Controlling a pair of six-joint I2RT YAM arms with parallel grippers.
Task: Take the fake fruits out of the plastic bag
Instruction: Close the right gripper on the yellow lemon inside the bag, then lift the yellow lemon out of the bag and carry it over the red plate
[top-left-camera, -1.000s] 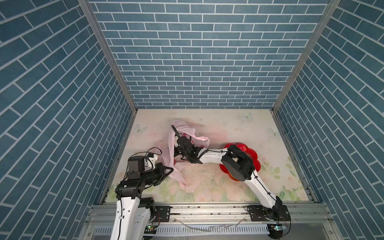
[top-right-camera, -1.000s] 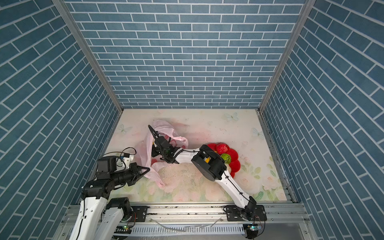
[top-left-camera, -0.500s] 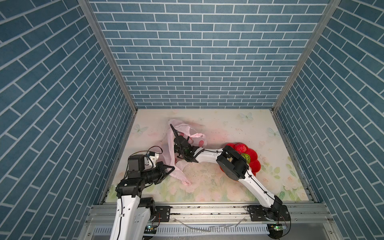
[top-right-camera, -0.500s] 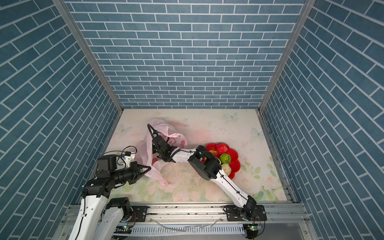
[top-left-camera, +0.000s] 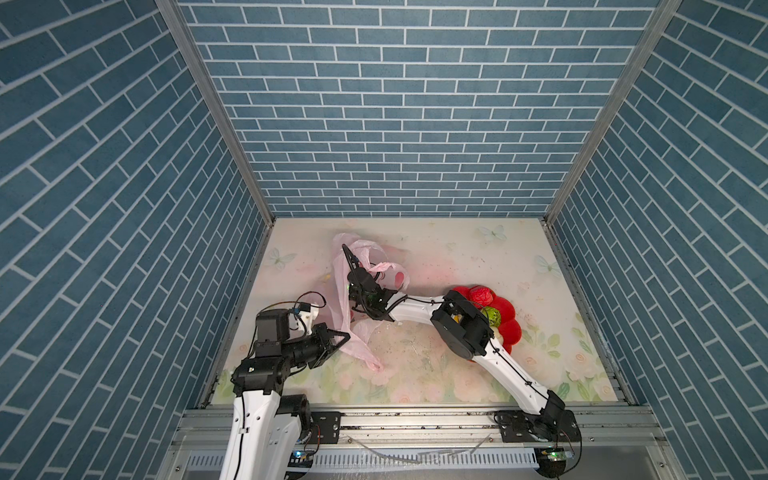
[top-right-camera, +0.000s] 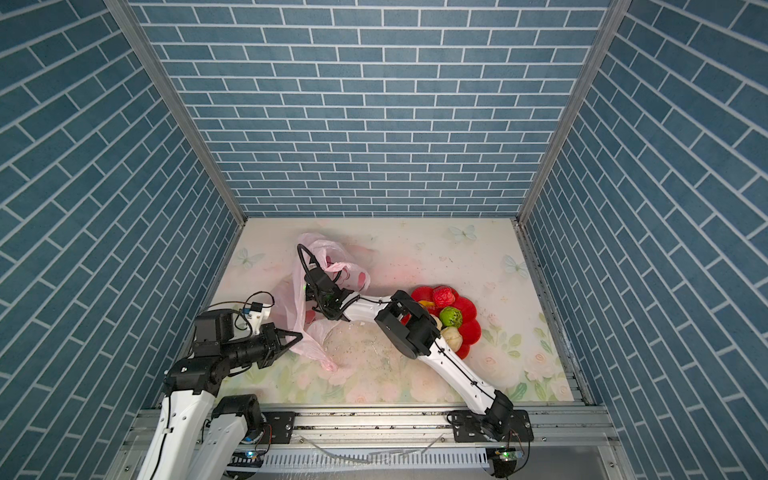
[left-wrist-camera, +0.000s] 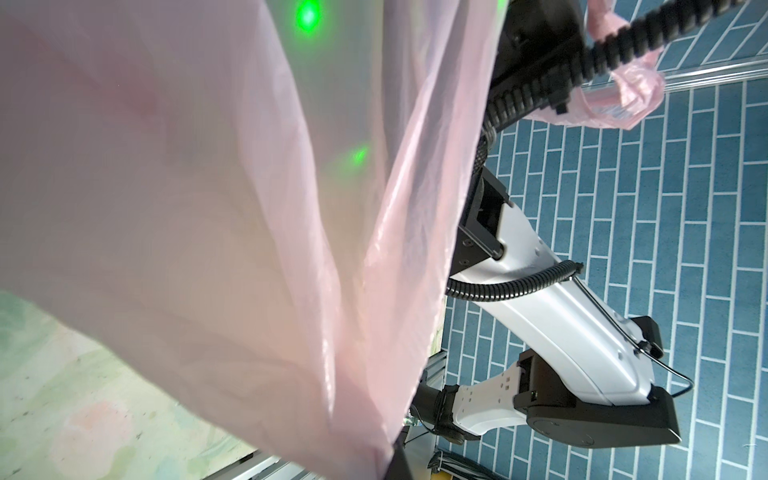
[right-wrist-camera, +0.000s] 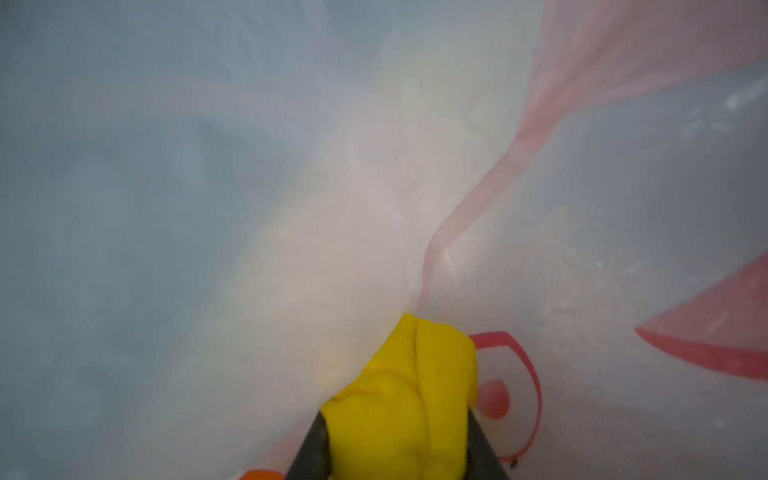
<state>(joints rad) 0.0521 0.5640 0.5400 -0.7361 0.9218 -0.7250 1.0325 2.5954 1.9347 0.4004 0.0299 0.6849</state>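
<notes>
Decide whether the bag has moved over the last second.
Yes. In both top views the top of the bag has shifted left and toward the back wall, away from the plate.

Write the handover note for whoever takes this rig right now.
Left gripper: shut on the plastic bag, holding its edge raised.
Right gripper: inside the bag, closed on a yellow fruit.
Done: red berry, green ball and cream ball lie on the red plate; others there are partly hidden.
Left: lift the yellow fruit out to the plate, then check the bag for more.
</notes>
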